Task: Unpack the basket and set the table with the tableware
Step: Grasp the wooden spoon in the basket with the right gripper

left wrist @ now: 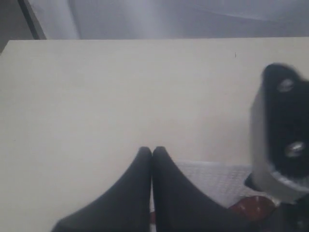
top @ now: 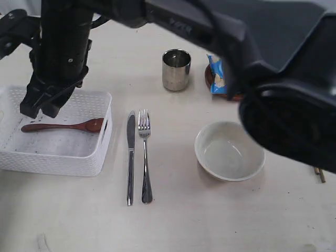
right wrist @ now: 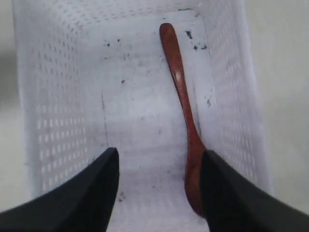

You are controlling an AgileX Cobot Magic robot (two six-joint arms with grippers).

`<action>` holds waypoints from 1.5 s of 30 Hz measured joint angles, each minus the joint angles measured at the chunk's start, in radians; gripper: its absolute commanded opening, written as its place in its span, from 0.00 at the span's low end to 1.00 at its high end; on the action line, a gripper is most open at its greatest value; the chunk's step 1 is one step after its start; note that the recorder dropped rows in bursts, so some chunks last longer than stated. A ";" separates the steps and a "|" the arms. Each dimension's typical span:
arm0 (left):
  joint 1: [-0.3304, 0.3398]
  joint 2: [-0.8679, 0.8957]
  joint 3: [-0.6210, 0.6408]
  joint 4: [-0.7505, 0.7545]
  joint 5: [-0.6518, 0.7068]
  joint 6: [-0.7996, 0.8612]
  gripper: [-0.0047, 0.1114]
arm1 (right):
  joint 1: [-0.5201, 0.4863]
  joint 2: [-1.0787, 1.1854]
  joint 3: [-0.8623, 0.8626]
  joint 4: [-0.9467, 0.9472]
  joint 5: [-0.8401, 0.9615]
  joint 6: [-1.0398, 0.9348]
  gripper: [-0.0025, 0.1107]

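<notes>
Inside white basket (right wrist: pixel 53 96), along 1 long wall: wooden spoon (right wrist: pixel 182 96), likely light, stiff, smooth. Best pinched mid-handle. Right gripper (right wrist: pixel 159 154) spread open above basket, empty; left gripper (left wrist: pixel 152 151) clenched on nothing.

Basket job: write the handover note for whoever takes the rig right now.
Left gripper: shut, holding nothing.
Right gripper: open, reaching across over the basket, not yet gripping.
In the basket: only the wooden spoon.
Done: knife, fork, bowl and cup are on the table; the plate lies under the chip bag.
Left: take out the spoon and place it.
</notes>
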 measured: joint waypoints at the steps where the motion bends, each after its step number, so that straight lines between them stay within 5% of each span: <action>1: 0.000 -0.020 0.000 0.004 0.000 0.000 0.04 | 0.004 0.030 -0.025 -0.005 0.002 -0.002 0.45; 11: 0.000 -0.242 0.058 0.060 -0.033 -0.038 0.04 | 0.029 0.170 -0.076 -0.063 0.010 -0.059 0.45; 28: 0.000 -0.252 0.061 0.062 -0.047 -0.044 0.04 | 0.045 0.246 -0.100 -0.189 -0.159 -0.017 0.45; 31: 0.000 -0.252 0.061 0.060 -0.049 -0.046 0.04 | 0.045 0.254 -0.105 -0.189 -0.162 -0.015 0.36; 36: 0.000 -0.252 0.061 0.060 -0.056 -0.046 0.04 | 0.045 0.262 -0.109 -0.195 -0.173 -0.015 0.04; 45: 0.000 -0.252 0.061 0.060 -0.056 -0.046 0.04 | 0.053 0.246 -0.106 -0.221 -0.173 -0.015 0.02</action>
